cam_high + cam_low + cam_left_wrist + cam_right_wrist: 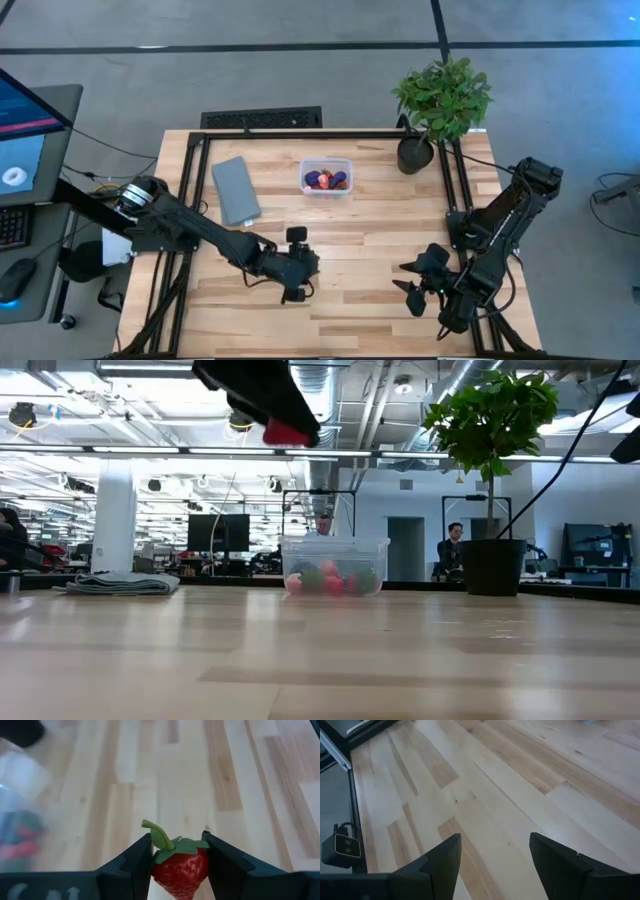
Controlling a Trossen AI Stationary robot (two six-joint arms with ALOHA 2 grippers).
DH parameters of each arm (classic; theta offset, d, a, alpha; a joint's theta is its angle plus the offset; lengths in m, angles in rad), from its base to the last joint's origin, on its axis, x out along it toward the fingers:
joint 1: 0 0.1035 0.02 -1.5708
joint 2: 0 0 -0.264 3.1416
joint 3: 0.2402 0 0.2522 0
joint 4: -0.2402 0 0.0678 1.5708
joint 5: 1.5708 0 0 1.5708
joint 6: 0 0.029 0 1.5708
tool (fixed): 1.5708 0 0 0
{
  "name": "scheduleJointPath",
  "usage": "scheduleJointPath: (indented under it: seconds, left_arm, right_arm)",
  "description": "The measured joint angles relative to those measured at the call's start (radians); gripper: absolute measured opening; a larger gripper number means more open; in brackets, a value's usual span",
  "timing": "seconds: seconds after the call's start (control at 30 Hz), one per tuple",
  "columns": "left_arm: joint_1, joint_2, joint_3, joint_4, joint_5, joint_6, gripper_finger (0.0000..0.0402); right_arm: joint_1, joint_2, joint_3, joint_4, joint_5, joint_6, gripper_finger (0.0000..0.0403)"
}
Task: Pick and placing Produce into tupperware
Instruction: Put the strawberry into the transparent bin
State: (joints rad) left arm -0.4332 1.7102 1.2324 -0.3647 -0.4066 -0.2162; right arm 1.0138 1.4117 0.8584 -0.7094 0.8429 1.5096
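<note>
I've got the worktop (350, 300) filling the high view, potted plant (440, 100) at about 1 o'clock from centre and a folded grey cloth (236, 189) at about 10 o'clock. Left arm reaches in from 9 o'clock w/ the left gripper (296, 280) over the boards near 6 o'clock of centre, raised off the worktop in the low view. Right arm sits at approx 4 o'clock, right gripper (495, 865) hovering over bare wood, fingers spread wide, nothing btwn them. Tupperware (326, 177) stands at 12 o'clock from the left gripper, well apart from it, btwn cloth and plant, w/ several pieces of produce (330, 579) inside, red, green and purple. Smallest: one strawberry (181, 865), green top and stem up, pinched btwn the left fingers (131, 865), clear of the tub.
</note>
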Motion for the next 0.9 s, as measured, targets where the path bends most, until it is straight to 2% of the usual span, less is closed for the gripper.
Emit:
scheduleJointPath:
  seconds: [0.3, 0.73, 0.9]
  left_arm:
    - [0.02, -0.109, 0.0, -0.029, -0.112, 0.03, 0.0148]
    - [0.026, -0.209, 0.001, -0.188, -0.281, 0.031, 0.0148]
    - [0.067, -0.215, 0.001, -0.227, -0.289, 0.02, 0.0148]
  right_arm:
    - [0.0, 0.0, 0.0, 0.012, 0.026, 0.0, 0.026]
    - [0.0, 0.0, 0.0, 0.023, 0.056, 0.008, 0.026]
    - [0.0, 0.0, 0.0, 0.035, 0.056, 0.008, 0.026]
